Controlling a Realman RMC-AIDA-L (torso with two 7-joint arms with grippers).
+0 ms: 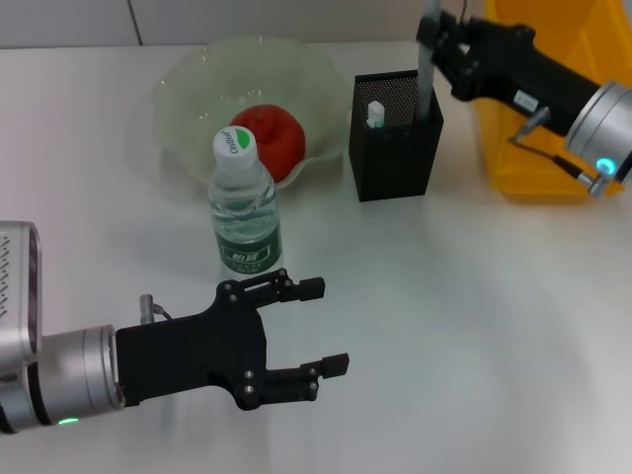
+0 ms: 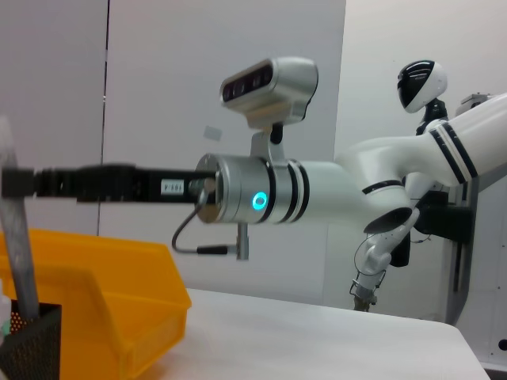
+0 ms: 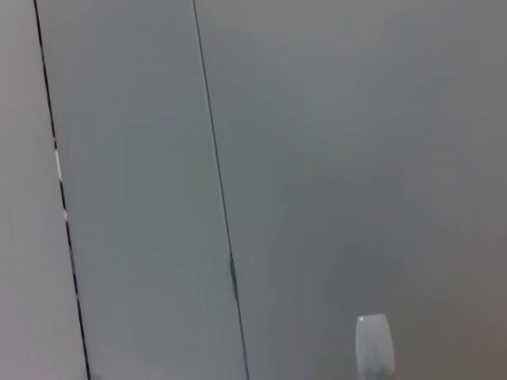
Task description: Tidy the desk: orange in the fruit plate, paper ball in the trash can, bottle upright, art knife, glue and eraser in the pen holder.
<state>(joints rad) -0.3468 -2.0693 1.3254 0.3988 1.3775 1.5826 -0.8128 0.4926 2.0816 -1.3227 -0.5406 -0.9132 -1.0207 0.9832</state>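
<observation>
The orange (image 1: 272, 136) lies in the pale-green fruit plate (image 1: 197, 79) at the back. The bottle (image 1: 243, 202) stands upright in front of the plate. The black mesh pen holder (image 1: 395, 148) stands to its right, with a white-capped glue stick (image 1: 375, 112) inside. My right gripper (image 1: 434, 35) is above the holder, shut on the grey art knife (image 1: 426, 84), whose lower end is inside the holder. The left wrist view also shows the knife (image 2: 21, 269) and the holder (image 2: 32, 348). My left gripper (image 1: 334, 326) is open and empty, near the front. The paper ball and eraser are out of view.
The yellow trash can (image 1: 553, 148) stands at the back right, beside the pen holder and under my right arm; it also shows in the left wrist view (image 2: 103, 293). The right wrist view shows only a grey wall and the top end of the knife.
</observation>
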